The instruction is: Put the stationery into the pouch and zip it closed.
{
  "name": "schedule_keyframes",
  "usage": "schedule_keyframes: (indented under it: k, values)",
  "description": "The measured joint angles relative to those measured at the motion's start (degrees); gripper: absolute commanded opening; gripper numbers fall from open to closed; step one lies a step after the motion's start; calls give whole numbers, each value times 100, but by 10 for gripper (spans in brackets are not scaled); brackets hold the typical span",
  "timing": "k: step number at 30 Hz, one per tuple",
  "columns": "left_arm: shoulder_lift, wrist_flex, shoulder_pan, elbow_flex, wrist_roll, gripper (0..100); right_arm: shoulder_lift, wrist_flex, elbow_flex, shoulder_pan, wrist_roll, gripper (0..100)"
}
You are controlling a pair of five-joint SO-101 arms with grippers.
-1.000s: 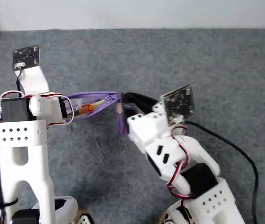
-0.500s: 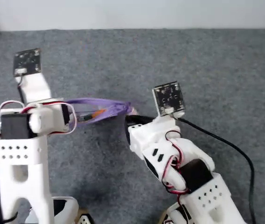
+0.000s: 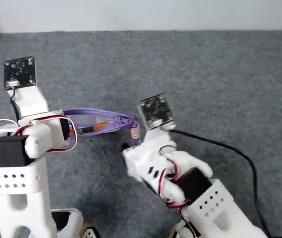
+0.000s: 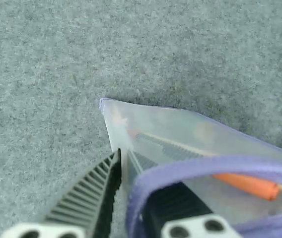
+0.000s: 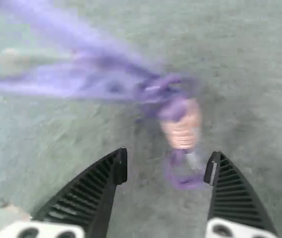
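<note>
The clear, purple-trimmed pouch [image 3: 101, 119], an orange pen [image 3: 97, 127] inside it, stretches over the grey carpeted table [image 3: 220, 74] between the arms, its left end pinched by the left gripper [image 4: 136, 183], while the right gripper [image 5: 163, 166] stands spread just on the near side of the zip pull [image 5: 180, 130] at its right end.

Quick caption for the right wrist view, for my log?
Right hand open, the pink zipper pull just ahead of its fingertips, at the purple pouch end.

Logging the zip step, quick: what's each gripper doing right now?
Left gripper: closed on the clear purple-edged plastic pouch.
Right gripper: open, holding nothing, by the purple zip pull.
</note>
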Motion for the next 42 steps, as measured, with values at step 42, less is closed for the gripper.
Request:
schedule_keyframes:
  k: [42]
  values:
    - [-193, -387, -44, 448, -255, 12, 844, -756, -273, 782, 1363, 162]
